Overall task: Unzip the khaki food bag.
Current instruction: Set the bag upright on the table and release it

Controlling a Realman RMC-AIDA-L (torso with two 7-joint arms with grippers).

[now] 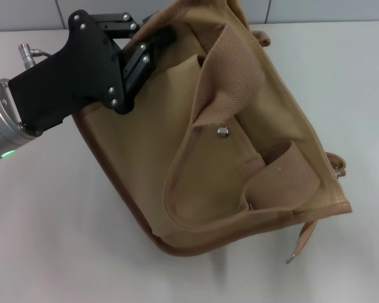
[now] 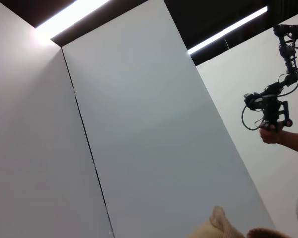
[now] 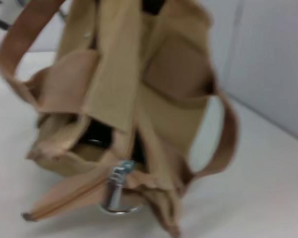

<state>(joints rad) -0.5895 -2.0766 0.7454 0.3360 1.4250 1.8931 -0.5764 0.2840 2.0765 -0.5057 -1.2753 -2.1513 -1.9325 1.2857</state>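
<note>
I am lifting the khaki food bag [image 1: 221, 145] tilted off the white table [image 1: 44, 240], my left gripper [image 1: 142, 47] clamped on its far left upper corner. Its long axis is running toward my right, where the metal zipper pull [image 3: 120, 174] is dangling nearest my unseen right gripper

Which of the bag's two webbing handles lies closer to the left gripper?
The handle draped over the khaki food bag above the snap; the left gripper grips nearby, the other handle sits lower.
</note>
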